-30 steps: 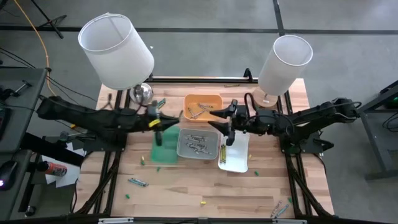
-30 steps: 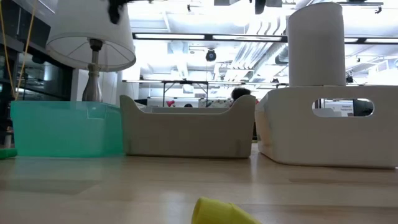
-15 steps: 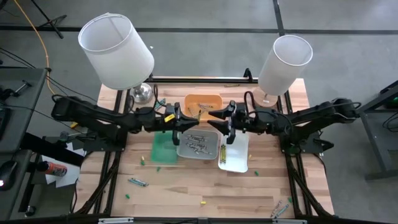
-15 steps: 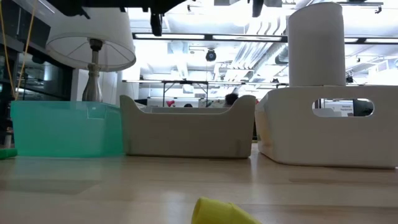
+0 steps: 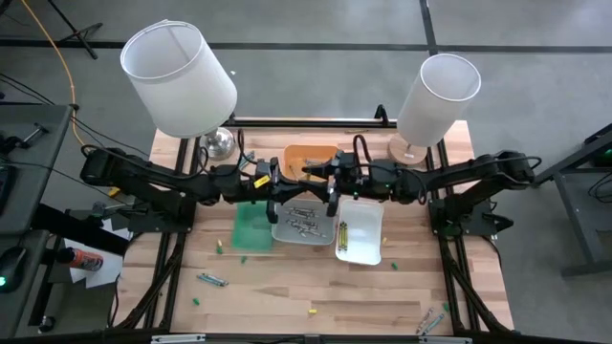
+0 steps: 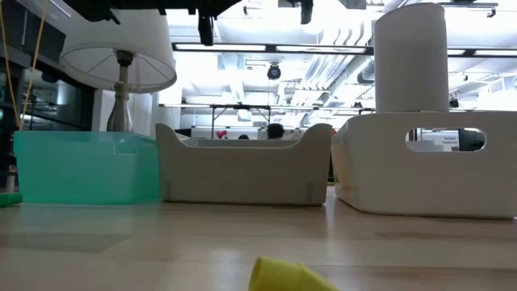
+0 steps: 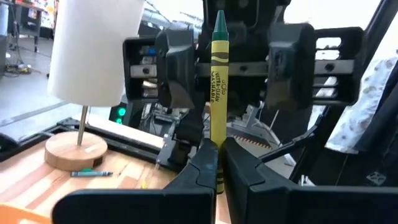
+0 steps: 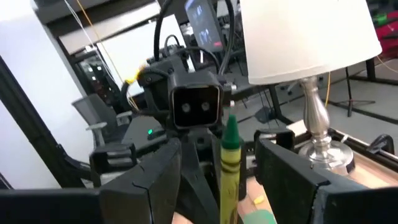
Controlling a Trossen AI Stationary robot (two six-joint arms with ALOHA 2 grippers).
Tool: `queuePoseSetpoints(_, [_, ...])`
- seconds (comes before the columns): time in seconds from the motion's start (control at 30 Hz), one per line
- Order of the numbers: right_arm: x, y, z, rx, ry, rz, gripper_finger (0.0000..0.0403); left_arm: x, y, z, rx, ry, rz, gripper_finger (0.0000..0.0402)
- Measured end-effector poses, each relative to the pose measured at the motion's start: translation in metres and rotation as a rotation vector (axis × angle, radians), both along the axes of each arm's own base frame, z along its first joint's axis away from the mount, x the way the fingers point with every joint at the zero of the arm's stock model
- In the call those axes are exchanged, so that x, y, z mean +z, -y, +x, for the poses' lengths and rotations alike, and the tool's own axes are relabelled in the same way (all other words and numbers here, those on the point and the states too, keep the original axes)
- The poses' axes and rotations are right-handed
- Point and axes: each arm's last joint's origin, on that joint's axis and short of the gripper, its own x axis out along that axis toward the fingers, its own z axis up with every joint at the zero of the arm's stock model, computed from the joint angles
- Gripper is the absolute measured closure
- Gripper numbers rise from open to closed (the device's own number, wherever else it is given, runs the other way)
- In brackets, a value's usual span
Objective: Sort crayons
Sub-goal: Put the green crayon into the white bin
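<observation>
A yellow-green wrapped crayon with a green tip is in my left gripper, which is shut on it above the trays. Its tip points at my right gripper. That gripper is open, with one finger on either side of the tip and a gap showing on both sides. More crayons lie in the grey tray and the orange tray. Two yellow ones lie at the white tray's left edge. My left gripper pinches the crayon's blunt end between its two fingers. The fingers come level from the table's left. The crayon sticks straight out along them, its tip toward the table's right, lifted clear above the trays.
A green tray and a white tray flank the grey one. Two lamps stand at the far edge. Loose crayons lie on the near table, and a yellow piece lies close to the low camera.
My left gripper has carried the crayon toward the table's right and turned it level, then held still. My right gripper, still open, has then moved toward the table's left until its fingers stand on either side of the crayon's tip.
</observation>
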Motion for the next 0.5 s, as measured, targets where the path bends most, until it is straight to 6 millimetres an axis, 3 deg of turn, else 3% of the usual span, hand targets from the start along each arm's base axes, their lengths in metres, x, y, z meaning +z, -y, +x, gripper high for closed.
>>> queuePoseSetpoints(0.27, [0.0012,-0.0001,0.0008,0.000,-0.025,-0.003,0.0220,0.0013,0.0000,-0.0005,0.000,0.009,0.000,0.0401])
queuePoseSetpoints(0.5, [0.0000,-0.0001,0.0009,0.001,-0.036,0.002,0.0318,0.0012,-0.0002,-0.0005,0.007,0.008,0.000,0.0401])
